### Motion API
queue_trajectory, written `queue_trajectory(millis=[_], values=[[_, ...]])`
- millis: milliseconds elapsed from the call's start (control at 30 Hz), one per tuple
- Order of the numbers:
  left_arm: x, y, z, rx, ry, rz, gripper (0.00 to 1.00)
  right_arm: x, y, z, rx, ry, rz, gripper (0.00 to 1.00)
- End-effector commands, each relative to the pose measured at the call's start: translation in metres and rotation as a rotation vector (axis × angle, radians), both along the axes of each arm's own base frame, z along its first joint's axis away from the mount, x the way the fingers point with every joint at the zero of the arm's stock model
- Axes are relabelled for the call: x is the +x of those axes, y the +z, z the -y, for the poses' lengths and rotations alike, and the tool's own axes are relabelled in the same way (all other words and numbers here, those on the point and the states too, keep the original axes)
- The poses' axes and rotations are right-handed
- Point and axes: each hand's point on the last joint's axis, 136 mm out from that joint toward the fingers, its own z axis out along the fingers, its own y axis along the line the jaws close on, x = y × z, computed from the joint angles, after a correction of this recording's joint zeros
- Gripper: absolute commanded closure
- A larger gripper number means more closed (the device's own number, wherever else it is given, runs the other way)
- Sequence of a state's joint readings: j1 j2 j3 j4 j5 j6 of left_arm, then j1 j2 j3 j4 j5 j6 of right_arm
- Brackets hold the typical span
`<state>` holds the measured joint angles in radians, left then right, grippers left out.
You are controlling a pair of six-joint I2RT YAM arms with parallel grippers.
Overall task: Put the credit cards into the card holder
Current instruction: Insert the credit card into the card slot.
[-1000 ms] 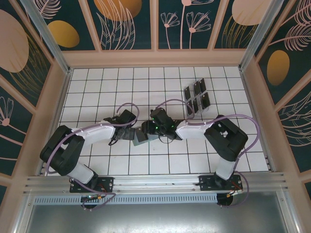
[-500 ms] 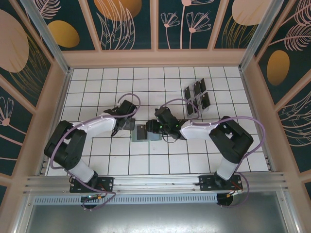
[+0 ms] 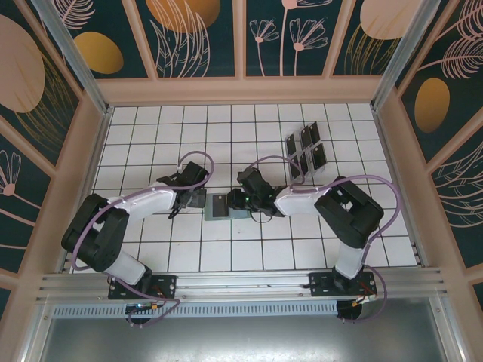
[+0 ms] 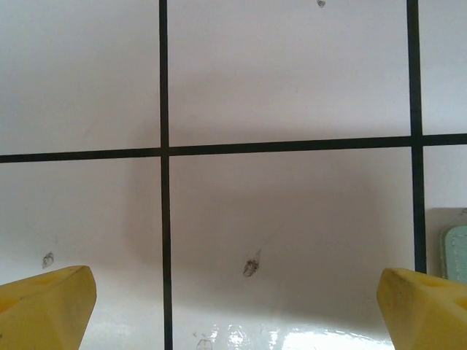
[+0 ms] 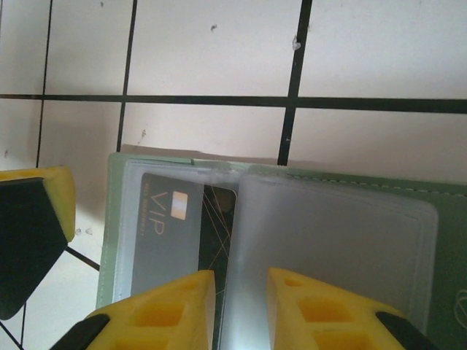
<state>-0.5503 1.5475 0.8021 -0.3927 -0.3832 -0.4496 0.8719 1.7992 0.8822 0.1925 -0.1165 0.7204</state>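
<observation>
The sage-green card holder [image 3: 235, 214] lies open and flat on the white tiles. One black credit card [image 3: 219, 205] sits in its left clear sleeve, with gold "VIP" lettering legible in the right wrist view [image 5: 164, 219]. My right gripper [image 5: 241, 281] hovers over the holder [image 5: 111, 219], its yellow fingers a narrow gap apart above the inner edge of the right sleeve, nothing visibly pinched. My left gripper [image 4: 237, 295] is wide open over bare tile just left of the holder's edge [image 4: 456, 251]. More black credit cards [image 3: 306, 154] stand at the back right.
A clear plastic rack [image 3: 296, 167] holds the other cards, about two tiles behind and right of the holder. One yellow fingertip [image 5: 44, 219] of the left gripper sits close to the holder's left edge. Wooden walls [image 3: 98, 143] enclose the tiled floor.
A second ago both grippers crowded over the holder; it now lies open and flat. The left gripper has moved slightly up and toward the back. The right arm has shifted slightly.
</observation>
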Motion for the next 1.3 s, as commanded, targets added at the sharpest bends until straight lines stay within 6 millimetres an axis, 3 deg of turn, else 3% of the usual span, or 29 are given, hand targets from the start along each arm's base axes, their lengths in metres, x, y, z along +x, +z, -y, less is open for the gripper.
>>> queue_trajectory(millis=[0, 367, 833, 1267], values=[[0.002, -0.004, 0.003, -0.021, 0.011, 0.006, 0.01, 0.006, 0.01, -0.015, 0.043, 0.003, 0.014, 0.76], [-0.001, -0.013, 0.005, -0.038, 0.007, -0.007, 0.02, 0.006, 0.012, -0.022, 0.042, 0.012, 0.016, 0.8], [-0.003, -0.022, 0.007, -0.049, 0.003, -0.026, 0.01, 0.006, -0.003, -0.022, 0.019, 0.003, -0.016, 0.8], [-0.004, -0.027, 0.012, -0.072, -0.005, -0.04, 0.01, 0.003, -0.003, -0.042, 0.039, 0.033, -0.024, 0.8]])
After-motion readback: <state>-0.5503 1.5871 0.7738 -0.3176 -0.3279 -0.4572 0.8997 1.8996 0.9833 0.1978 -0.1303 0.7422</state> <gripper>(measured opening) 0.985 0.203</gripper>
